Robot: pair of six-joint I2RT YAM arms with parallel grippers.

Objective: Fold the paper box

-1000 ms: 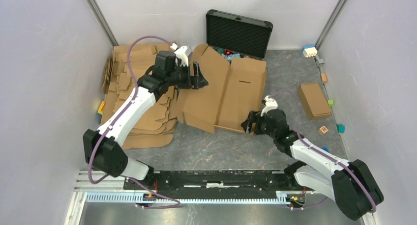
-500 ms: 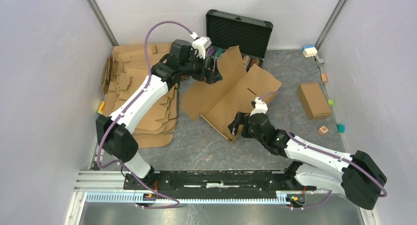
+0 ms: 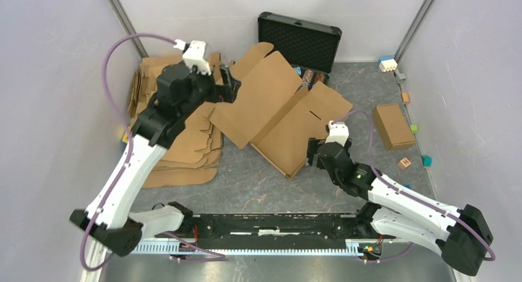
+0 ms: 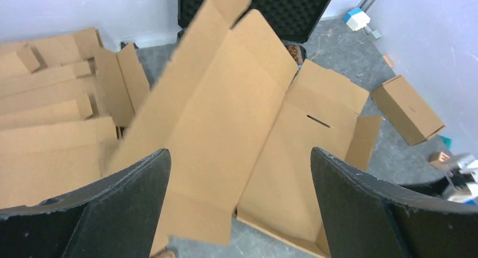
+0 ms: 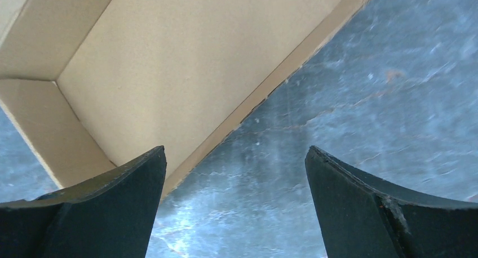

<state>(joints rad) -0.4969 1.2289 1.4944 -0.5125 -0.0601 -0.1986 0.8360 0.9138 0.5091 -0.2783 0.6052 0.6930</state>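
Observation:
The paper box (image 3: pixel 277 109) is a large brown cardboard sheet with flaps, lying diagonally in front of the black case; its far left panel is tilted up. My left gripper (image 3: pixel 226 84) hovers open above the sheet's left edge with nothing between its fingers. From the left wrist the paper box (image 4: pixel 225 111) spreads out below the open left gripper (image 4: pixel 239 151). My right gripper (image 3: pixel 313 156) is open just off the sheet's near corner, low over the table. In the right wrist view the right gripper (image 5: pixel 235 148) frames bare grey table, with the paper box (image 5: pixel 169 55) to its upper left.
A stack of flat cardboard sheets (image 3: pixel 166 109) lies at the left. The open black case (image 3: pixel 300 39) stands at the back. A small brown box (image 3: pixel 392 125), a wooden block (image 3: pixel 404 163) and coloured blocks (image 3: pixel 386 63) sit at the right.
Both grippers opened a little wider. The sheet swung to a diagonal. My left arm rose and pulled back to the left; my right gripper drew back slightly from the near corner.

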